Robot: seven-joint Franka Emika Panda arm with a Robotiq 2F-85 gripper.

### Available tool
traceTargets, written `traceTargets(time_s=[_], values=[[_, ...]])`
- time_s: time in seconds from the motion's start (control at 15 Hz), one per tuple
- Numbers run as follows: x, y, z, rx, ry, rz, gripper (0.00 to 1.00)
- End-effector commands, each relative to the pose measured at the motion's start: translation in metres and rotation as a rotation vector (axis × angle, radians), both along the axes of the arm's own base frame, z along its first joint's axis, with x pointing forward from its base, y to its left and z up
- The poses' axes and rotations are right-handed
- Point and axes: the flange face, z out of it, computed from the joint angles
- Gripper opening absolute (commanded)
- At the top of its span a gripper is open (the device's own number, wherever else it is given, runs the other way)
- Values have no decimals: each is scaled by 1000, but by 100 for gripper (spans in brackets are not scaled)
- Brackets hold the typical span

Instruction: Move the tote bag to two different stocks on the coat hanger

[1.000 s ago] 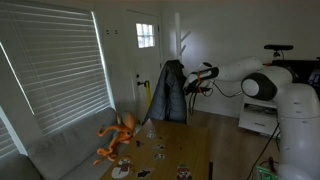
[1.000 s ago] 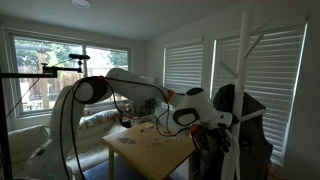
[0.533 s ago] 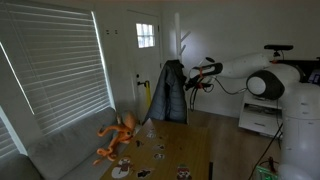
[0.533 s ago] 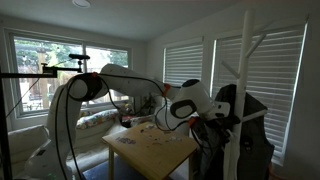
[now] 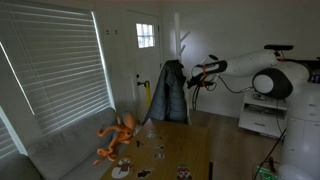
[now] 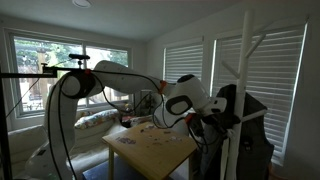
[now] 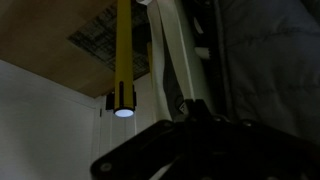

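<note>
White coat hanger [image 6: 243,60] ahead, dark jacket [image 5: 170,95] draped on it. My end effector [image 5: 194,82] hovers just right of it, grip unreadable. I can't find the tote bag, so neither move looks done.

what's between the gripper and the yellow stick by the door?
The dark jacket on the coat hanger; this shows in an exterior view.

Both exterior views face the coat hanger [image 5: 182,45] [image 6: 243,50] from afar, on opposite sides, at 1 and 3 o'clock in frame; the wrist view hugs its pole [image 7: 172,45].
</note>
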Motion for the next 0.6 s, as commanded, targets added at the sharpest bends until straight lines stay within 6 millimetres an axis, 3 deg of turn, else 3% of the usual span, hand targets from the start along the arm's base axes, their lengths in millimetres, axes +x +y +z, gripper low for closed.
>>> traceTargets(time_s=[0.0,0.53], values=[[-19,12,25,-23,-35,-26,1],[-43,11,58,-81,-50,-28,1]])
